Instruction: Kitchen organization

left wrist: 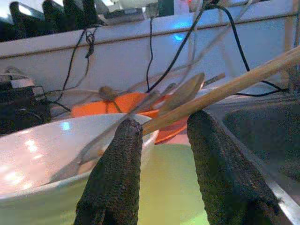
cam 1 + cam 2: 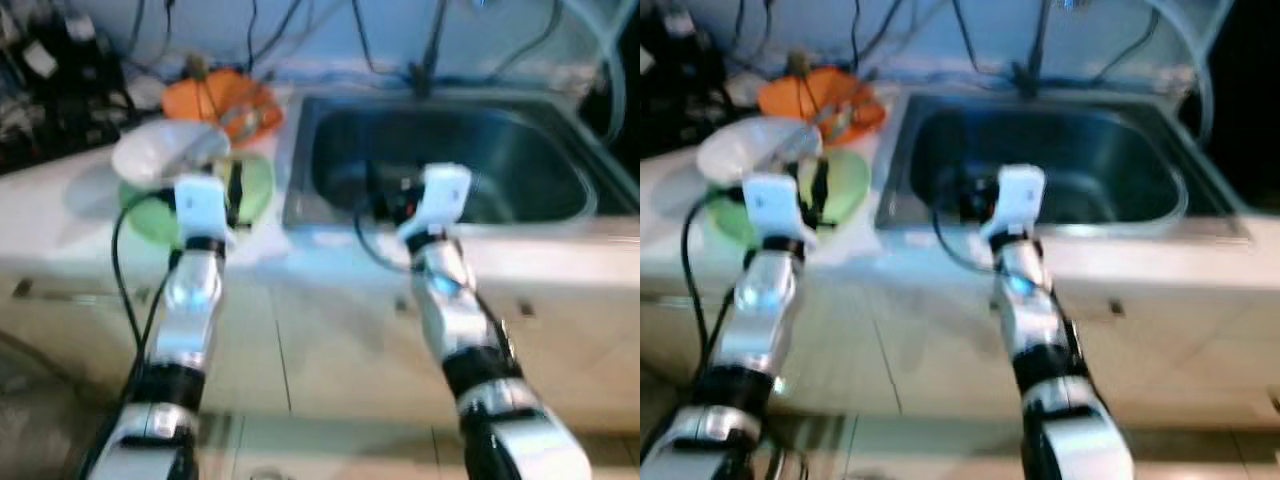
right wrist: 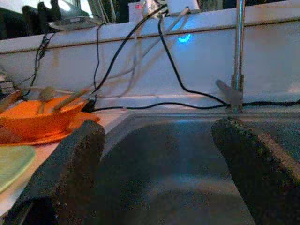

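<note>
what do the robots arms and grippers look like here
Both arms are shiny silver segments with black joint bands. Each ends in a white wrist block, the left gripper and right gripper beyond it. A black cable loops beside each forearm. The fingers are long, black and rough-textured with rounded tips.

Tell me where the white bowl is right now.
The white bowl sits on the counter left of the sink, resting on the green plate with the orange bowl behind it. The left gripper is right at its rim.

Countertop [image 2: 60, 225] with green plate [image 2: 255, 190]
</note>
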Robot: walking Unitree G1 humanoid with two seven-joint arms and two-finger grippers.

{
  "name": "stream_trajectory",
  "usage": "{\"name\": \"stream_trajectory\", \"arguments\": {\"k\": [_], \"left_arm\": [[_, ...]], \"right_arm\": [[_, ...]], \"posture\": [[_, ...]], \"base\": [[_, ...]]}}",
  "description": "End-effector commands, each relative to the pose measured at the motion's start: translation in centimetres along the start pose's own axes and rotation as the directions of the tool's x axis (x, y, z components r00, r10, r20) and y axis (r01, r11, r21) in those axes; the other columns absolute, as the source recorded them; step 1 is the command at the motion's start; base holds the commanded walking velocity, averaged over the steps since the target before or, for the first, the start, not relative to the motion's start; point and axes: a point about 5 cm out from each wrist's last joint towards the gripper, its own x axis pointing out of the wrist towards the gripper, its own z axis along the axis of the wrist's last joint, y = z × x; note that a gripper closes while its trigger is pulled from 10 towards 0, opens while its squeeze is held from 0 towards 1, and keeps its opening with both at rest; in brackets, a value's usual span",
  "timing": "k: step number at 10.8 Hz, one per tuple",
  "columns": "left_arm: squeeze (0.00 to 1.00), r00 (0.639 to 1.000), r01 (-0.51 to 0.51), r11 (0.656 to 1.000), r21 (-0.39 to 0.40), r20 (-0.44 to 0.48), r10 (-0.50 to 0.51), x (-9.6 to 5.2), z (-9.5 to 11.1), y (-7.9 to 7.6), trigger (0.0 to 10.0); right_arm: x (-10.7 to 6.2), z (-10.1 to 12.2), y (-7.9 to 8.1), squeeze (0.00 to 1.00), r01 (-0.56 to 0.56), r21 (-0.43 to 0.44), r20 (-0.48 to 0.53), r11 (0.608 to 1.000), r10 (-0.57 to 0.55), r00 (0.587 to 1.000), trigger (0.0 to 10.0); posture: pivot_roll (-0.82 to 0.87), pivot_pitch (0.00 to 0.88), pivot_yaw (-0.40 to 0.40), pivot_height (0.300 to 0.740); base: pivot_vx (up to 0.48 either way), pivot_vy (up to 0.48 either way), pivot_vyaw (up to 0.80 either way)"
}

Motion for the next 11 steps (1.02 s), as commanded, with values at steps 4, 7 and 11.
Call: {"name": "stream_trajectory", "arguments": {"k": [4, 7, 11], "left_arm": [[0.0, 0.999, 0.04, 0.999, 0.017, 0.007, -0.04, -0.4, 0.0, -0.8, 10.0], [1.0, 0.999, 0.036, 0.994, 0.099, 0.017, -0.038, -0.5, 0.2, -0.5, 10.0], [0.76, 0.987, 0.139, 0.949, 0.283, 0.04, -0.157, 0.6, 1.2, -1.4, 10.0]], "right_arm": [[-0.3, -0.1, -1.0, 0.0, 0.035, -0.004, -0.004, 0.999, -0.035, 0.999, 10.0], [-0.3, -0.2, -1.0, 0.0, 0.038, 0.0, -0.008, 0.999, -0.038, 0.999, 10.0], [-0.4, -0.3, -1.0, 0.0, 0.041, 0.004, -0.016, 0.999, -0.041, 0.999, 10.0]], "posture": [[0.06, 0.028, 0.026, 0.74], [0.07, 0.033, 0.027, 0.74], [0.07, 0.033, 0.028, 0.74]], "base": [[0.0, 0.0, 0.0], [0.0, 0.0, 0.0], [0.0, 0.0, 0.0]]}}
